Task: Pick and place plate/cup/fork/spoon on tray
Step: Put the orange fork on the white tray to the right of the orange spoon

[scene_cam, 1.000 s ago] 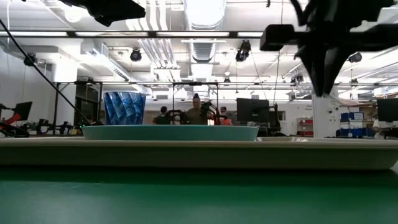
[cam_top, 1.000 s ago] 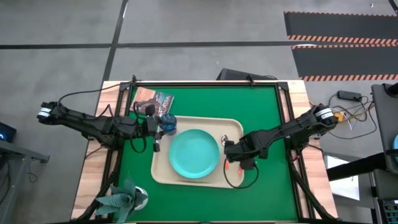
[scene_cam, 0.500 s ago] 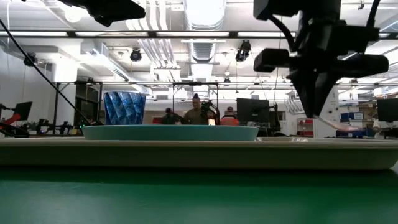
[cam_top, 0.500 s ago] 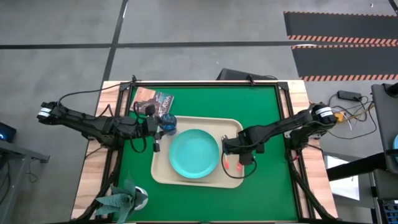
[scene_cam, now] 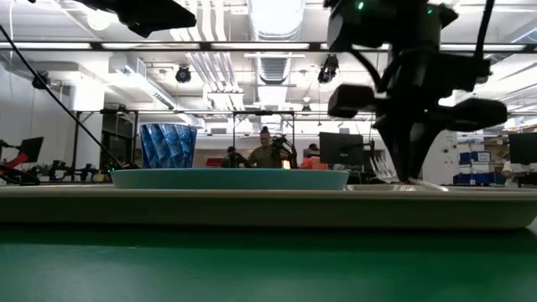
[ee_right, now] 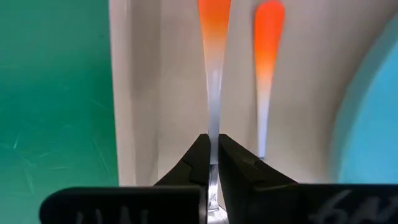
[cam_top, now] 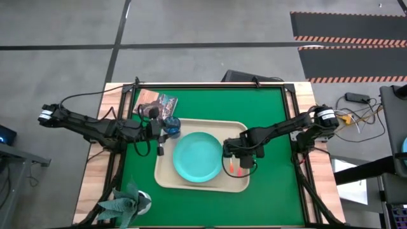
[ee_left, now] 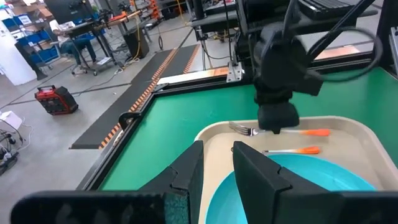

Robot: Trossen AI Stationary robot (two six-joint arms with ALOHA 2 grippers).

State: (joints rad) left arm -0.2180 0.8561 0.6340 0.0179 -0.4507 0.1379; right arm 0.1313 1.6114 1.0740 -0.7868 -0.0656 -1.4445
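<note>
Beige tray (cam_top: pixel 238 127): one plate (cam_top: pixel 198 157), cup (cam_top: pixel 172 125), two utensils.

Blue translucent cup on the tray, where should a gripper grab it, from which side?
Pinch the rim of the blue translucent cup from above, one finger inside, on the side away from the round turquoise plate; it stands upright, open-topped.

We note: turquoise plate (cam_top: pixel 198 156), cream tray (cam_top: pixel 166 179), ribbed translucent blue cup (scene_cam: pixel 168 145), orange-red handles on fork (ee_left: pixel 277 130) and spoon (ee_left: pixel 291 150), green mat (cam_top: pixel 270 108).
</note>
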